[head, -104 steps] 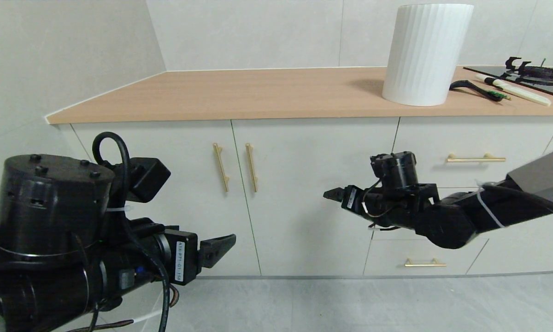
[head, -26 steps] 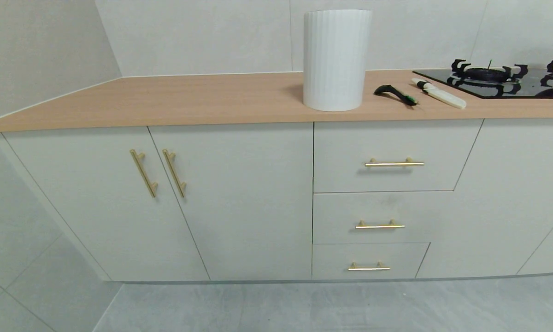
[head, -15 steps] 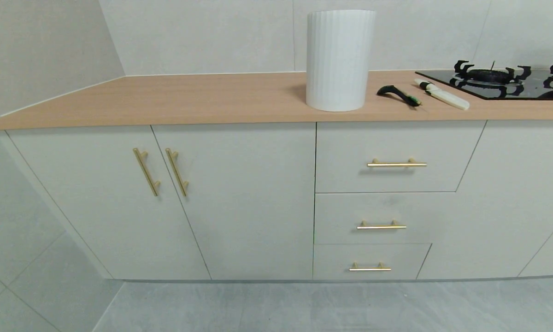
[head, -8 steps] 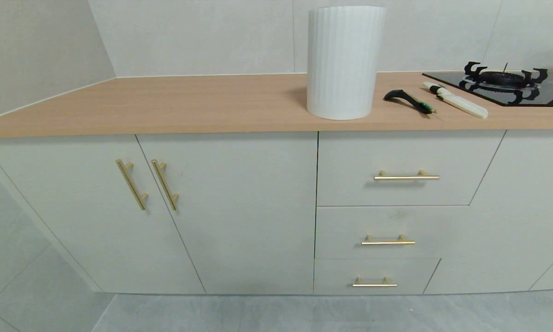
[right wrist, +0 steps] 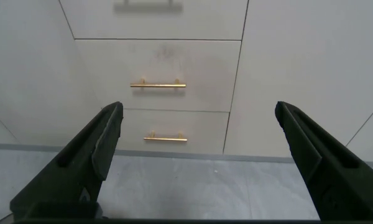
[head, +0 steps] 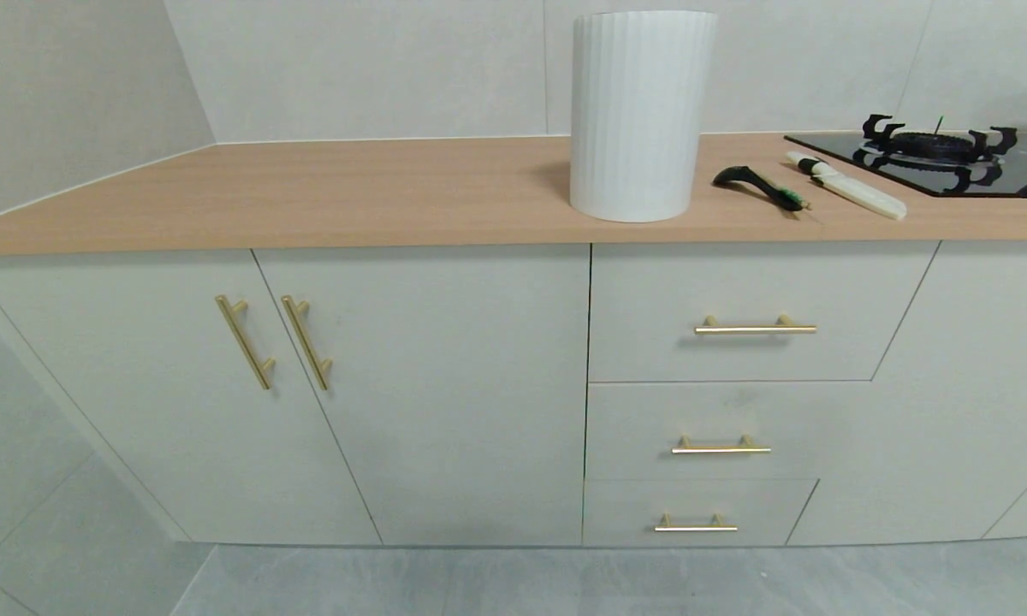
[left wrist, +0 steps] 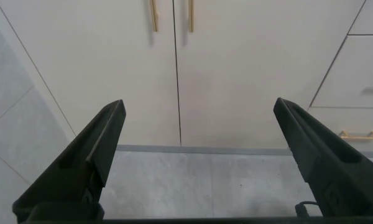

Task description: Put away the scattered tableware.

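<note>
While apparently held low, left gripper (left wrist: 198, 104) and right gripper (right wrist: 198, 107) face cabinets (head: 445, 385), fingers apart.

light: bright, even, diffuse | shadows: faint, left of canister (head: 638, 115) | reflections: hob glass (head: 933, 167) | edges: wide-angle skew

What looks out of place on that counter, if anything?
Two utensils lie loose on the countertop between the white ribbed container and the hob: a black-handled tool and a white knife, both angled. Nothing looks spilled or damaged; the drawers are shut.
</note>
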